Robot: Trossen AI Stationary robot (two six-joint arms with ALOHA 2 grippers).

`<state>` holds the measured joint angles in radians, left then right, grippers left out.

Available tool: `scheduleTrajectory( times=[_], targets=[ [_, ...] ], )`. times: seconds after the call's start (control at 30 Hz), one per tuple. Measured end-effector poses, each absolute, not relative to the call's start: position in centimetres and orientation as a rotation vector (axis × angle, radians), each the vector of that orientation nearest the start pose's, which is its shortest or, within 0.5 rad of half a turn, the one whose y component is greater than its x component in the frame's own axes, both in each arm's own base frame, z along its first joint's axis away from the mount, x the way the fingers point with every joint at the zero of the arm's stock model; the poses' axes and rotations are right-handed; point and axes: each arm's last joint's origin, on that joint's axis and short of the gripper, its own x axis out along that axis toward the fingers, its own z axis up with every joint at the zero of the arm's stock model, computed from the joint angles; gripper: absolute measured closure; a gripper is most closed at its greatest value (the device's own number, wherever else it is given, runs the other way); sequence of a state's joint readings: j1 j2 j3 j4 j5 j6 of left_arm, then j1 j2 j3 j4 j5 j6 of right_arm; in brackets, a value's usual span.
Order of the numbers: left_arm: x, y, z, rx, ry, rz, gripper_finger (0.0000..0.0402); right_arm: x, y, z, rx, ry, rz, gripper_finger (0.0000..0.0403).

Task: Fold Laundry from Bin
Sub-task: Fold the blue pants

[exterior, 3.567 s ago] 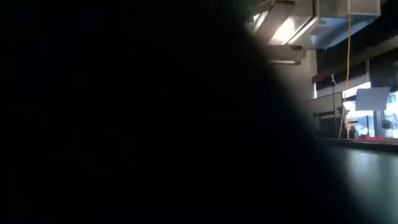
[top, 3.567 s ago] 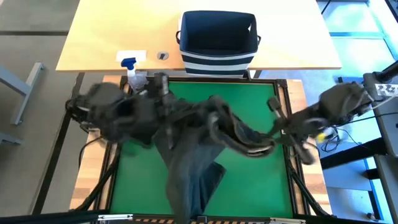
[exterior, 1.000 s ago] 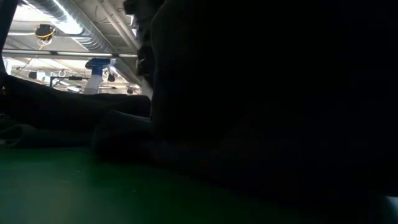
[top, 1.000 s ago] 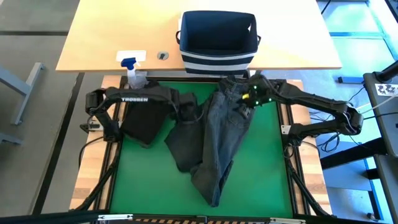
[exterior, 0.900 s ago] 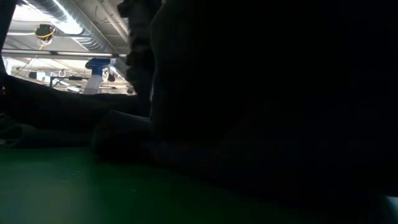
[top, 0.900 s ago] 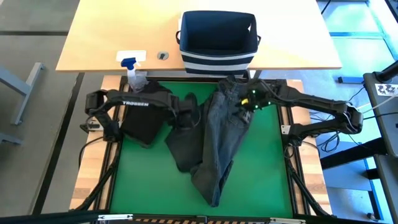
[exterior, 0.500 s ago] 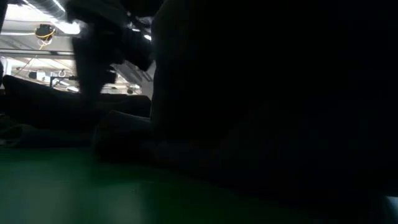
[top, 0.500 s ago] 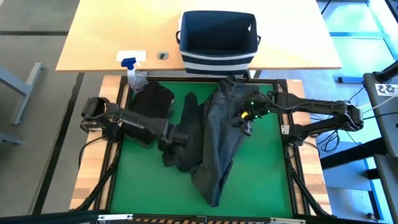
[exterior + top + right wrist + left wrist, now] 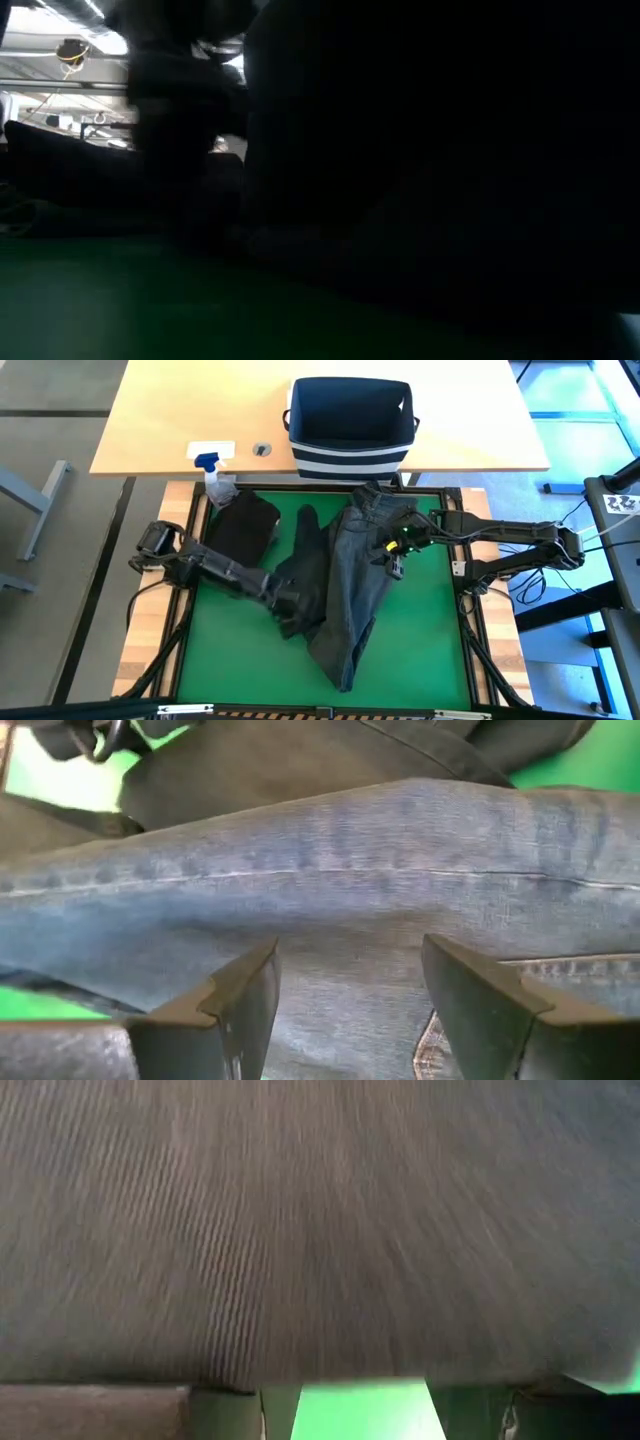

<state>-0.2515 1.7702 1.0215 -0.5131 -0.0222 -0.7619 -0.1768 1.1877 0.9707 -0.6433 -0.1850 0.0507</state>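
Two grippers are over the jeans (image 9: pixel 350 595) at frame centre: right gripper (image 9: pixel 393 560) with fingers apart above them, left gripper (image 9: pixel 290 618) at their left edge, state unclear.

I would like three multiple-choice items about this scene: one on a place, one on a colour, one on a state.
1. Where does the bin stand?
A. on the wooden table beyond the green mat
B. on the green mat
C. on the floor

2. What colour is the spray bottle nozzle?
A. red
B. blue
C. yellow

3. How does the right gripper stand over the jeans?
A. shut on cloth
B. open
C. out of view

Answers: 1 A, the high view shows it on the wood; 2 B, the nozzle shows blue; 3 B, its fingers stand apart.
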Motion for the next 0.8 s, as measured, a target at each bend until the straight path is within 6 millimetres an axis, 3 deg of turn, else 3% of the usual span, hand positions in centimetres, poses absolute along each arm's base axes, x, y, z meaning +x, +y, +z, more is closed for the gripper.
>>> scheduleTrajectory(
  times=[0.1, 0.2, 0.3, 0.43, 0.57, 0.7, 0.8],
  targets=[
    [33.4, -5.7, 17.1, -0.467, 1.119, 0.263, 0.0221, 23.4, -3.7, 28.2, 0.24, 0.84, -0.055, 0.0162],
    [35.8, -3.5, 21.0, -0.387, 0.964, 0.219, 0.0221, 23.5, -3.8, 28.3, 0.27, 0.818, -0.111, 0.0162],
    [37.7, -0.9, 24.3, -0.276, 0.794, 0.293, 0.0221, 23.9, -4.0, 28.5, 0.3, 0.775, -0.177, 0.0162],
    [38.9, 2.4, 26.2, -0.154, 0.627, 0.311, 0.0221, 24.0, -4.2, 28.6, 0.346, 0.739, -0.266, 0.0162],
    [37.3, 3.5, 27.0, -0.22, 0.76, 0.24, 0.0221, 24.0, -4.3, 28.6, 0.42, 0.732, -0.317, 0.0162],
    [33.5, 2.0, 29.7, -0.228, 0.923, 0.244, 0.0221, 24.0, -4.2, 28.6, 0.49, 0.731, -0.321, 0.0162],
    [30.9, 1.0, 28.4, -0.188, 1.128, 0.328, 0.0221, 24.0, -4.2, 28.6, 0.511, 0.723, -0.332, 0.0162]
  ],
)
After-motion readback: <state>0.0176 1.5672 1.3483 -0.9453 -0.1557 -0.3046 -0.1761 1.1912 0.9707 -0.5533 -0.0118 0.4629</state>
